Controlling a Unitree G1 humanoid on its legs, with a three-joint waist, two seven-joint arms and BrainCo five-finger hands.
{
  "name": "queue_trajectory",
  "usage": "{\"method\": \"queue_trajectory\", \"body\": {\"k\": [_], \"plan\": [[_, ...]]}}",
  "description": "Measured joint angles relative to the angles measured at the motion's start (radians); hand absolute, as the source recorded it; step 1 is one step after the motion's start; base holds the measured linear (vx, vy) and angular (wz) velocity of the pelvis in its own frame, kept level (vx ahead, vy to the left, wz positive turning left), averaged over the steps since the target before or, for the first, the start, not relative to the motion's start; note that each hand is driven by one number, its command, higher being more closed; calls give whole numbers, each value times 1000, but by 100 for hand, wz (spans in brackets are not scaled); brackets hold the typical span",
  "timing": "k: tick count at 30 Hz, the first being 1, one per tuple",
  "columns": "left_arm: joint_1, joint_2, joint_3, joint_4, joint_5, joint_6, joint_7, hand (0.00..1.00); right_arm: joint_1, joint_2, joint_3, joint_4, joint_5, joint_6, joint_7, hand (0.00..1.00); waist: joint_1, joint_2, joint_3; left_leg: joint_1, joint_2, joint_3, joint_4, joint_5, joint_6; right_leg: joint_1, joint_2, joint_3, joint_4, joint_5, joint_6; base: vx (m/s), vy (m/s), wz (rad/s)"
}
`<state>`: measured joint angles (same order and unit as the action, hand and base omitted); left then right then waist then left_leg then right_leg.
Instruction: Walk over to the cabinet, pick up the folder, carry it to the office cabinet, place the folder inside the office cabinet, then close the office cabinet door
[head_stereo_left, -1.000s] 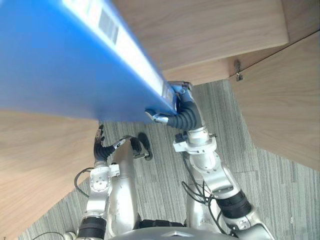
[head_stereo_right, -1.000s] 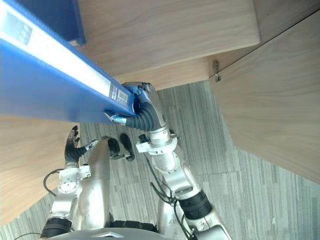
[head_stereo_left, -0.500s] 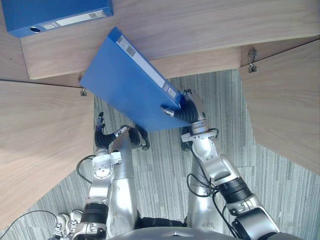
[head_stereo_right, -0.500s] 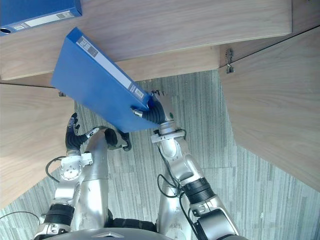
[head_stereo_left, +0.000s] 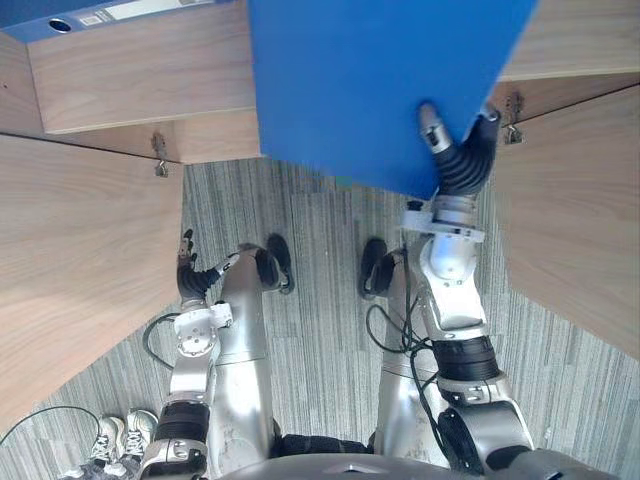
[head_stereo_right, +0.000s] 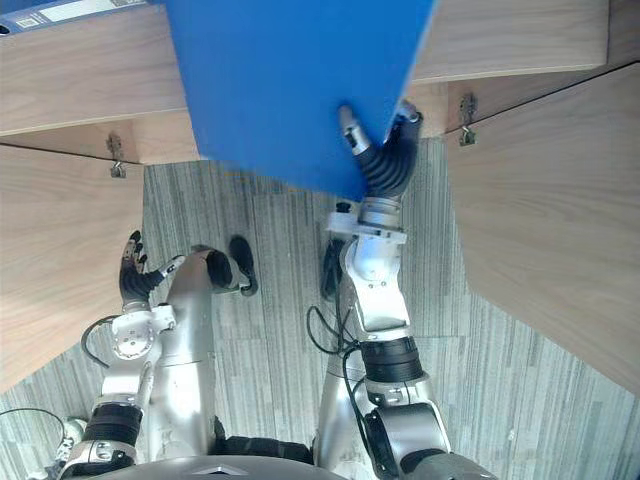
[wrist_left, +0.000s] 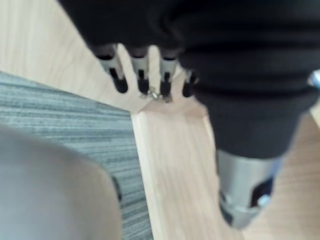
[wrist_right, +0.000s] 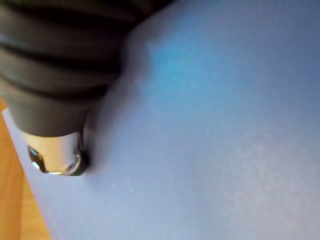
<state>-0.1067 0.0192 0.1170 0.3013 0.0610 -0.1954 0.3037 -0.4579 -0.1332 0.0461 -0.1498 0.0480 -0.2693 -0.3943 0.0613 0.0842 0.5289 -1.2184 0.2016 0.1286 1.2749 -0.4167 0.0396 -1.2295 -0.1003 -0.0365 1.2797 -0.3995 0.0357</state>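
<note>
Obs., left to right:

- Left cabinet door (head_stereo_left: 80, 270) stands swung open, with carpet (head_stereo_left: 320, 260) below the gap between the two doors.
- A second blue folder (head_stereo_left: 100, 18) lies on the wooden shelf (head_stereo_left: 140, 85) at the far left of the cabinet. No hand touches it.
- Left hand (head_stereo_left: 187, 278) hangs low beside the left door, empty. The wrist view shows its fingers (wrist_left: 120, 75) straight and spread, pointing at bare wood.
- Folder (head_stereo_left: 370, 90), blue, is held up flat-on in front of the middle of the cabinet, covering part of the shelf front. I cannot tell whether any edge rests on the shelf.
- Right hand (head_stereo_left: 458, 160) is clamped on the folder's lower corner, with the thumb (head_stereo_left: 430, 125) on the near face and the fingers hidden behind it.
- Right cabinet door (head_stereo_left: 580, 220) is also open.

Progress (judged): pick-up and carry are done, and the robot stands at the open cabinet. Still to do:

1. Push the folder onto the shelf.
2. Release it.
3. Draw the arm clear.
4. Shut the door.

The task is past halfway, but the placing is not yet done.
</note>
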Motion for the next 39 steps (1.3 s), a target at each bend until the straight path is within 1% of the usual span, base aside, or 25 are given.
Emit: {"method": "queue_trajectory", "body": {"k": [1,3,4,5,6,7,9,10,13,17,21,24,27,29,32,36,39], "plan": [[0,0,1,0,-1,0,-1,0,3,1,0,0,17,-5,5,100,0,0,0,0,0,-1,0,0,-2,0,0,-1,1,0,-1,-91,-52,2],[0,1,1,0,-2,0,-6,0,5,3,0,0,113,-10,28,100,-1,-1,-1,-1,0,-8,0,3,-8,1,1,-7,2,-1,-5,-83,-52,2],[0,2,1,0,-2,0,-6,0,4,4,-1,0,129,-10,32,100,0,-4,-3,-1,0,-9,0,4,-9,1,1,-8,3,-2,-7,-83,-57,2],[0,3,4,1,-2,0,-6,0,1,6,-10,0,173,-13,43,100,-1,-9,-6,-1,0,-13,0,6,-11,2,1,-11,3,-2,-9,-51,-36,1],[0,4,5,1,-2,0,-6,0,0,6,-11,0,186,-13,45,100,0,-12,-8,-1,0,-14,0,6,-11,2,1,-12,4,-1,-10,-65,-49,2],[0,7,12,5,-3,1,-6,0,-4,5,-16,1,223,-13,45,100,0,-24,-16,-2,0,-18,0,8,-14,2,1,-16,4,-2,-13,-36,-30,2],[0,12,18,13,-5,2,-6,0,-25,3,-24,16,279,-14,45,100,-2,-37,-32,-6,0,-22,-1,9,-15,2,1,-20,4,-4,-16,-47,-35,3],[-1,13,19,26,-13,2,-6,0,-45,-1,-31,26,317,-15,45,100,-4,-40,-45,-9,0,-25,-1,9,-16,1,1,-24,3,-5,-17,-47,-27,3],[0,13,19,45,-21,8,-6,0,-128,-3,-53,100,393,-36,43,100,-2,-46,-83,-28,0,-31,-1,12,-18,-13,0,-29,2,-3,-20,-40,-15,2],[-1,19,18,44,-41,14,-4,0,-281,-5,-67,220,542,-43,36,100,2,-46,-83,-38,-1,-37,-3,21,-23,-22,0,-34,5,-1,-24,-55,-30,3],[-21,18,16,48,-62,15,3,0,-381,-7,-97,306,655,-56,5,100,22,-45,-83,-60,-3,-48,-3,32,-28,-38,-3,-46,13,-3,-33,-49,-34,7],[-30,18,16,61,-82,13,13,0,-431,-7,-109,350,714,-66,-9,100,25,-44,-84,-73,-10,-56,-4,40,-32,-48,-12,-56,21,-7,-40,-51,-41,14],[-47,17,16,65,-100,5,21,0,-505,-6,-136,412,780,-90,-34,100,30,-44,-87,-98,-16,-68,-3,52,-39,-69,-16,-64,31,-7,-48,-51,-36,11],[-56,16,9,65,-100,-1,23,0,-544,-6,-168,442,832,-109,-48,100,42,-44,-87,-111,-17,-81,-4,61,-47,-76,-18,-77,34,-8,-55,-52,-41,8],[-63,13,3,61,-112,-10,31,0,-583,-7,-198,447,874,-130,-75,100,50,-43,-87,-129,-22,-96,-6,69,-54,-87,-24,-92,41,-12,-66,-42,-37,15],[-67,8,-12,49,-122,-15,37,0,-629,-41,-219,462,919,-162,-96,100,52,-42,-88,-149,-50,-113,-36,100,-66,-102,-51,-114,44,-18,-78,-38,-48,27],[-67,8,-21,33,-129,-20,42,0,-674,-63,-232,487,949,-166,-113,100,60,-42,-88,-166,-53,-134,-44,115,-76,-105,-51,-140,40,-18,-88,-30,-34,13]]}}
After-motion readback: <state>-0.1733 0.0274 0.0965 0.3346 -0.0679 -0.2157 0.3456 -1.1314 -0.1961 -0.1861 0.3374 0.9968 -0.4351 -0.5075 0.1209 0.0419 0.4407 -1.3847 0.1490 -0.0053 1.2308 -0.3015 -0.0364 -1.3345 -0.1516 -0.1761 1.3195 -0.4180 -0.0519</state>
